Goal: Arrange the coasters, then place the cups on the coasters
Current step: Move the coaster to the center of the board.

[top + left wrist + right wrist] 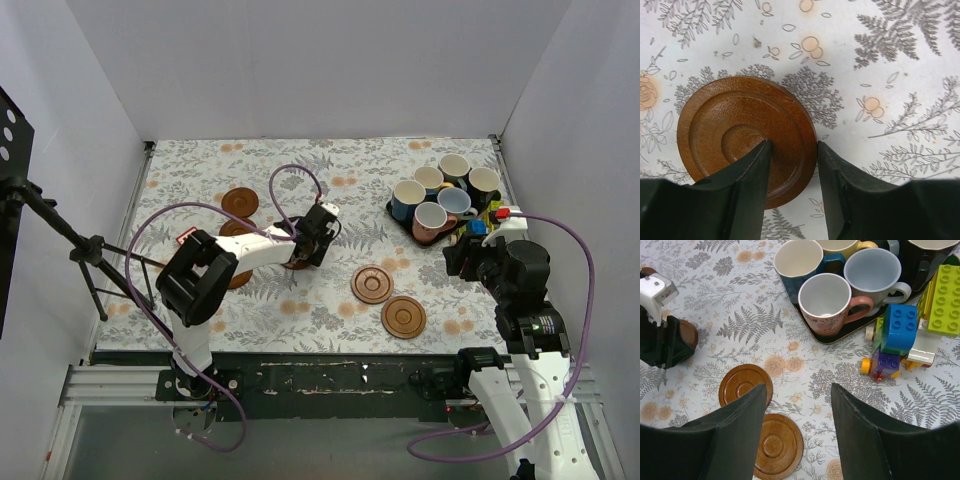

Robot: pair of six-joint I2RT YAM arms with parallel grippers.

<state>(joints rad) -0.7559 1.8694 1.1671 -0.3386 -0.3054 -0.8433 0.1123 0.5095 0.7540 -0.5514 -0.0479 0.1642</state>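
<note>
A reddish-brown coaster (735,130) lies on the floral tablecloth at centre-left. My left gripper (793,144) is shut on its right side: one finger rests at the central ring, the other presses the outer rim. From above, the left gripper (303,252) hides most of that coaster (292,265). Two more coasters (372,284) (404,316) lie near the front centre, and others (240,201) sit at the left, partly behind the arm. The cups (435,195) stand together on a dark tray (812,334). My right gripper (797,387) hangs open above the cloth beside the tray, holding nothing.
Colourful toy blocks (900,335) sit against the tray's near right corner. A black tripod (90,250) stands off the table's left edge. White walls close the table on three sides. The purple cables loop above both arms.
</note>
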